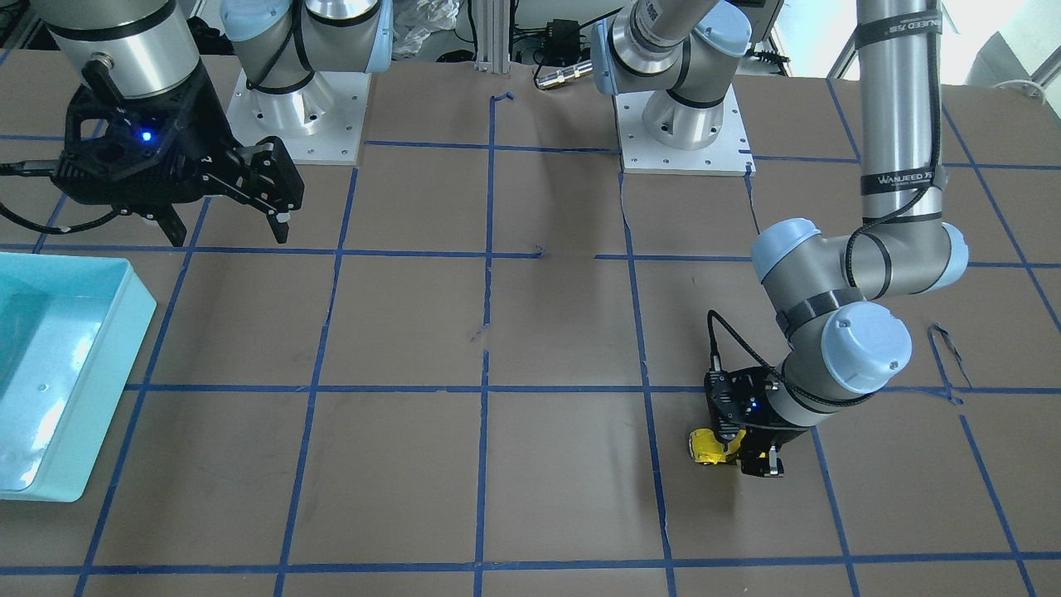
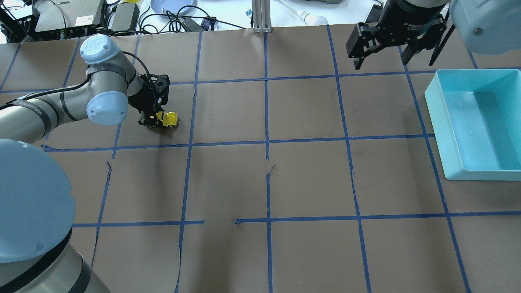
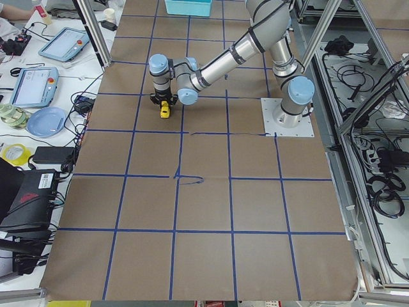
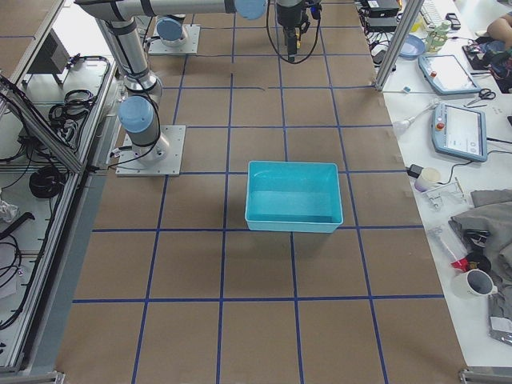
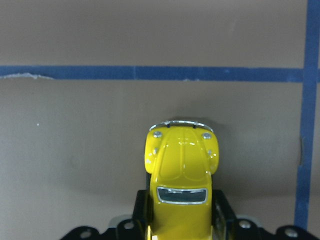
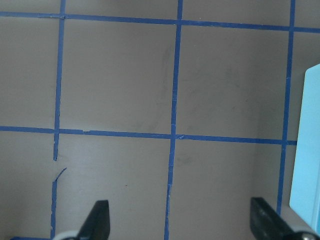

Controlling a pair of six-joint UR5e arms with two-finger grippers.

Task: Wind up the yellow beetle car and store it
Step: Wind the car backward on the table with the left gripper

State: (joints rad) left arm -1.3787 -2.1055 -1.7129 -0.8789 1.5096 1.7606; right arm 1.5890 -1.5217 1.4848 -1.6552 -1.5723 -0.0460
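Note:
The yellow beetle car is at the table surface, in the grid square in front of my left arm. It also shows in the overhead view and the exterior left view. My left gripper is low over it and shut on its rear half. In the left wrist view the car's hood points away from the camera, with a black finger against each side. My right gripper is open and empty, held above the table beside the bin. Its fingers frame bare table.
A light-blue open bin stands on my right side of the table. It also shows in the front-facing view and at the right wrist view's edge. Blue tape lines grid the brown table. Both arm bases stand at the table's robot edge.

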